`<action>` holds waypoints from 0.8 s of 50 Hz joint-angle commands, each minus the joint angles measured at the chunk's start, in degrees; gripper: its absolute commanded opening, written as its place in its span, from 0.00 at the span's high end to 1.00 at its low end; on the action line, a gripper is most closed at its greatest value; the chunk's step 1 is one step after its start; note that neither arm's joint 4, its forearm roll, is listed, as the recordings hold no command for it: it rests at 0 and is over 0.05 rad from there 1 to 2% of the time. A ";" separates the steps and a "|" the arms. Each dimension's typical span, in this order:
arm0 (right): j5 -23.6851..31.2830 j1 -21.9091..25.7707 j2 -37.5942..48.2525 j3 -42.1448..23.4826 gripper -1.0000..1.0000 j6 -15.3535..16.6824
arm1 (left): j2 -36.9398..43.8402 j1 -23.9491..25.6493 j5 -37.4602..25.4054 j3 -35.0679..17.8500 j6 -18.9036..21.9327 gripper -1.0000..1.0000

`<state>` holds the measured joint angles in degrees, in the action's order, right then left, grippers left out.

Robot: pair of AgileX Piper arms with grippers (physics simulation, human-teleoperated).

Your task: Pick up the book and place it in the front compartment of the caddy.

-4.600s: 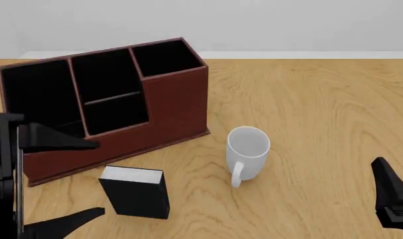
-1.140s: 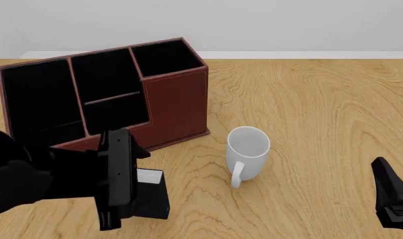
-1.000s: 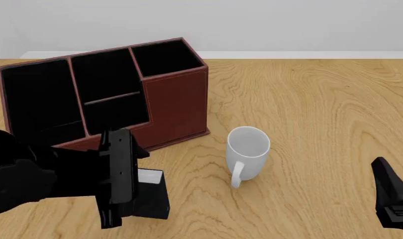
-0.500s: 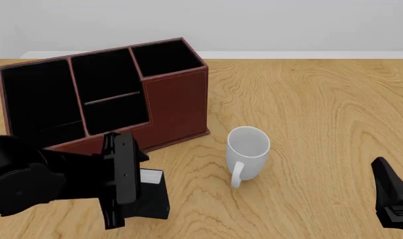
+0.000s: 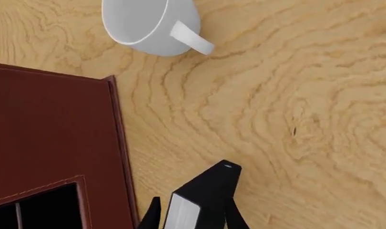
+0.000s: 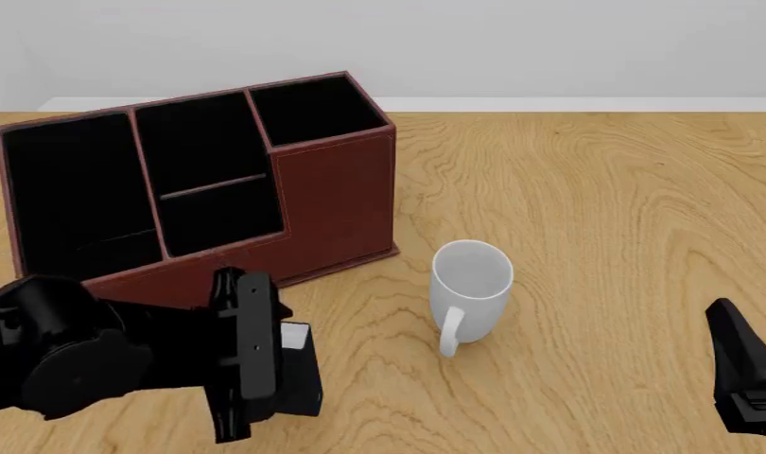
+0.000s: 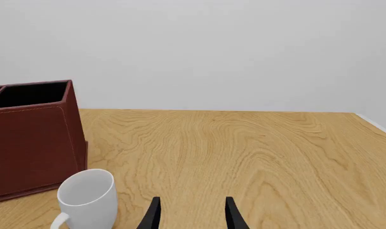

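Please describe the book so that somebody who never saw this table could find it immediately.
Start at the big reddish-brown caddy on the left part of the wooden table. On the near side of its low front wall, left of the white mug, the book stands between the left gripper's fingers. It is the only small black block with white page edges.

Parted hand [image 7: 190, 215] above table [image 7: 257, 157], mug [image 7: 88, 199] near caddy [image 7: 34, 143]

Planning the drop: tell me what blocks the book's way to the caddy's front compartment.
Nothing visible does. The book, between the left tool's fingers, stands just before the caddy's low front wall. The mug stands off to the right, clear of that path.
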<state>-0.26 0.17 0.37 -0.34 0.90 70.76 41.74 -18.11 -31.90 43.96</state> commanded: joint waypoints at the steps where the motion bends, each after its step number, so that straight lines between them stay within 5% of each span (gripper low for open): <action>1: 0.00 0.01 0.00 0.00 0.00 -0.01 | 2.38 0.67 2.02 1.71 0.33 1.00; 13: 0.00 0.01 0.01 0.00 0.00 0.00 | 1.32 -0.29 2.93 2.57 4.69 1.00; 29: 0.00 -0.01 0.01 0.00 0.00 0.00 | -1.07 -0.29 -3.78 0.43 5.20 1.00; 40: 0.00 0.00 0.01 0.00 0.00 0.00 | -3.92 5.31 -6.02 2.77 2.01 1.00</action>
<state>-0.26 0.17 0.37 -0.34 0.90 66.53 44.81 -21.53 -30.89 44.81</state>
